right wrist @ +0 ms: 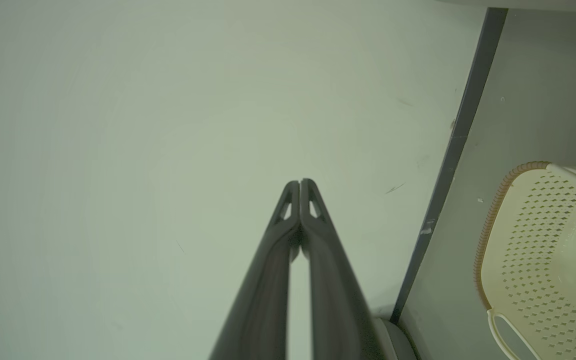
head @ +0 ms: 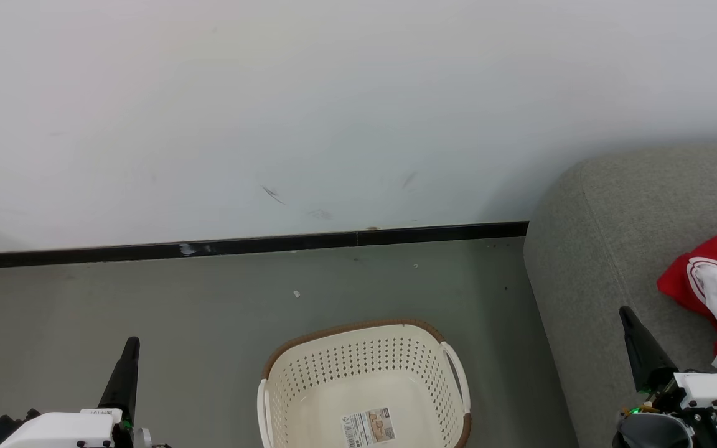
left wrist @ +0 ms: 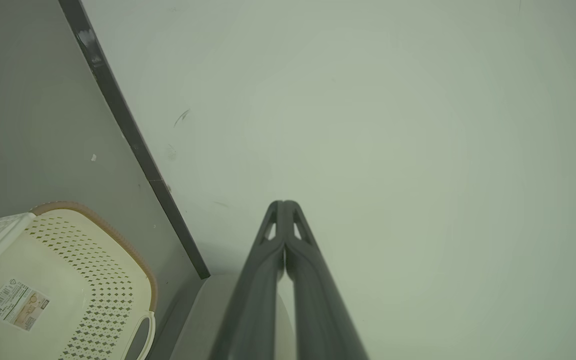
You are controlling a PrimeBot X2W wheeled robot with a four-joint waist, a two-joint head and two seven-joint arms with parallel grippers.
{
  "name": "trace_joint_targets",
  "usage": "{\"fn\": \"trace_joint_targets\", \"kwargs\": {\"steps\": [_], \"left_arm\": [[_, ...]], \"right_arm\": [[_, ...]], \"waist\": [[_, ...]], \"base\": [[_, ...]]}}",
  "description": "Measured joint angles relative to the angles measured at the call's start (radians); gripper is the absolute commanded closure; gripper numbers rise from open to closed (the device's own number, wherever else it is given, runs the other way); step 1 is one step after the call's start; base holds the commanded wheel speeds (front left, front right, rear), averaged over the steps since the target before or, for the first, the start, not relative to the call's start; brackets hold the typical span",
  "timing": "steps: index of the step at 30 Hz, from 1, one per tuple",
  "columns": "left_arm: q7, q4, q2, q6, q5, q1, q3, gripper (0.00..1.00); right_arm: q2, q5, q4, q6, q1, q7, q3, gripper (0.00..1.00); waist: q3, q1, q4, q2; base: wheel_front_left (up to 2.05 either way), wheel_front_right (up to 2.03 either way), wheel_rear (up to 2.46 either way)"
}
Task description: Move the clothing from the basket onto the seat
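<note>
The cream perforated basket (head: 365, 386) with a brown rim stands on the floor at the bottom centre, holding nothing but a label (head: 368, 427) on its floor. Red clothing (head: 716, 286) with white trim lies bunched on the grey seat (head: 601, 249) at the right edge. My left gripper (head: 131, 343) is shut and empty at the lower left, left of the basket. Over the seat's front part, my right gripper (head: 626, 313) is shut and empty, just left of the clothing. Both wrist views show fingertips pressed together, the left gripper (left wrist: 284, 204) and the right gripper (right wrist: 299, 183), with the basket (left wrist: 68, 270) (right wrist: 543, 250) to one side.
A white wall (head: 333, 112) with a black skirting strip (head: 240, 246) runs behind the basket. Grey floor (head: 147, 298) spreads left of the basket and between it and the wall. The seat's rounded side stands close to the basket's right handle (head: 458, 373).
</note>
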Motion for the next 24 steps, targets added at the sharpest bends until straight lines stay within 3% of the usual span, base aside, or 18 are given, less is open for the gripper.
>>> {"fn": "trace_joint_targets", "kwargs": {"steps": [24], "left_arm": [[0.0, 0.001, 0.0, 0.0, 0.0, 0.0, 0.0, 1.0]], "right_arm": [[0.0, 0.0, 0.0, 0.0, 0.0, 0.0, 0.001, 1.0]], "waist": [[0.0, -0.0001, 0.0, 0.0]], "base": [[0.0, 0.0, 0.0]]}}
